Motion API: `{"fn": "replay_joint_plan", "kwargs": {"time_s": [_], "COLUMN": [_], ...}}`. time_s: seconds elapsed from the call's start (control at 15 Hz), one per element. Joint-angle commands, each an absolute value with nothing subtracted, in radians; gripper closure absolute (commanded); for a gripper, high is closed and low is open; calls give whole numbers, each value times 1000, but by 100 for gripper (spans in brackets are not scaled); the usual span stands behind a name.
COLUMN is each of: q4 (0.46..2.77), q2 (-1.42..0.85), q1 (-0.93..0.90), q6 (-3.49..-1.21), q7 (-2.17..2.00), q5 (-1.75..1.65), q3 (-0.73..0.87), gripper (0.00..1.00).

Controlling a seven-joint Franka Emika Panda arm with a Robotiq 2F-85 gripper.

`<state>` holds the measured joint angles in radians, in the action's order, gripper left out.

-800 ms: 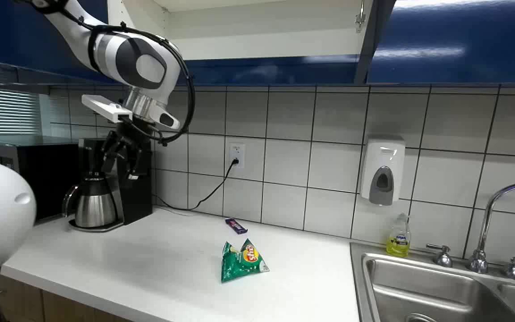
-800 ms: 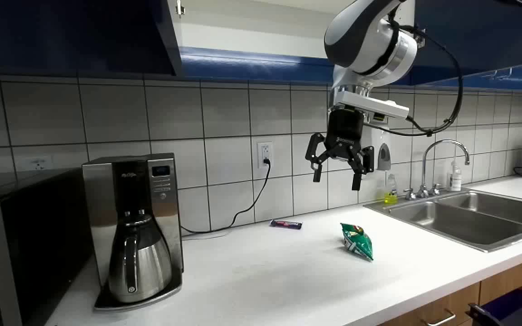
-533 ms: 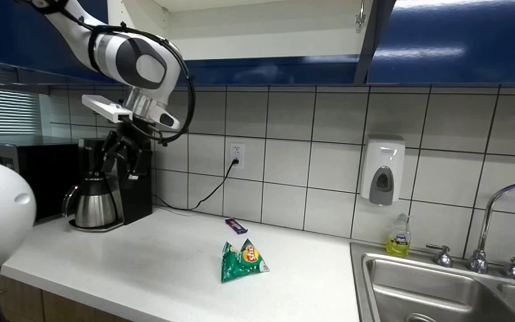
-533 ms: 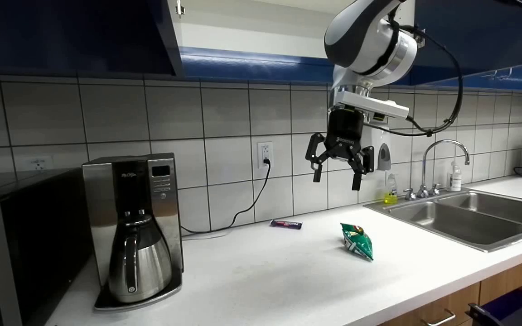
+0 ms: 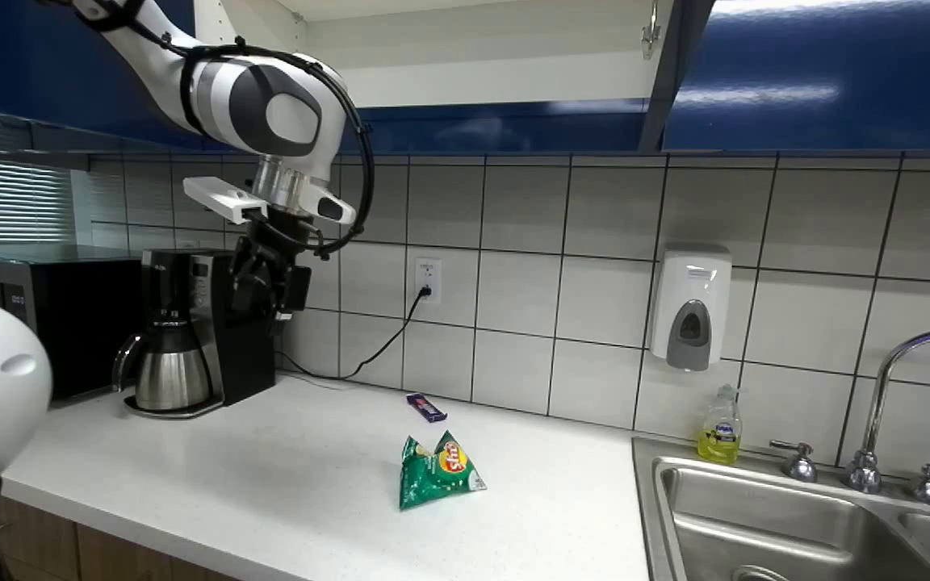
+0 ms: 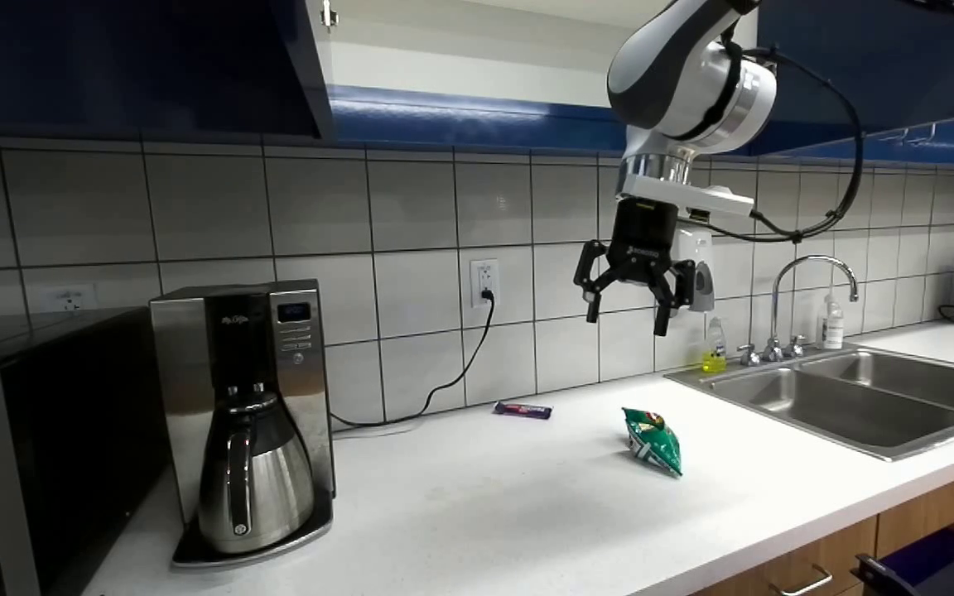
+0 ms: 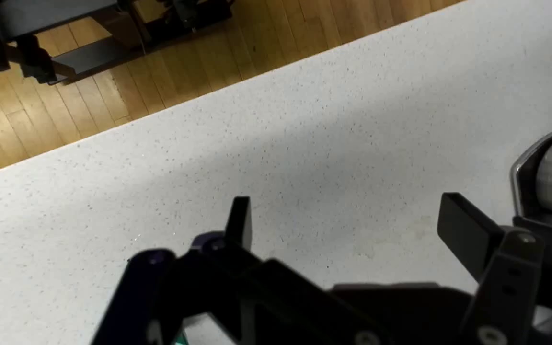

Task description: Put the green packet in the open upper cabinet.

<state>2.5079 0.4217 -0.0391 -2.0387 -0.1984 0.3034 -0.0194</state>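
The green packet lies crumpled on the white counter, its orange-yellow mark showing; it also shows in an exterior view. In the wrist view only a green sliver shows at the bottom edge, mostly hidden behind the gripper. The open upper cabinet, with white interior and glossy dark blue trim, is above the counter; it also shows in an exterior view. My gripper points down, open and empty, well above the counter and apart from the packet. In the wrist view the fingertips are wide apart over bare counter.
A small dark purple bar lies near the tiled wall. A coffee maker and microwave stand at one end. A sink with faucet and soap bottle is at the other. An opened blue door hangs beside the cabinet.
The arm and gripper have shifted rightward in both exterior views, and the gripper sits slightly higher and straighter in one of them. It stays open. The packet has not moved.
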Motion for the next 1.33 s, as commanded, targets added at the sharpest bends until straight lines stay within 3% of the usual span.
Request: {"fn": "replay_joint_plan", "kwargs": {"time_s": [0.0, 1.27], "q4": [2506, 2452], "q2": [423, 205], "q1": [3, 152], "q6": [-2092, -2274], "q7": [-258, -338], "q5": [288, 201], "q3": [-27, 74], "gripper": [0, 0]}}
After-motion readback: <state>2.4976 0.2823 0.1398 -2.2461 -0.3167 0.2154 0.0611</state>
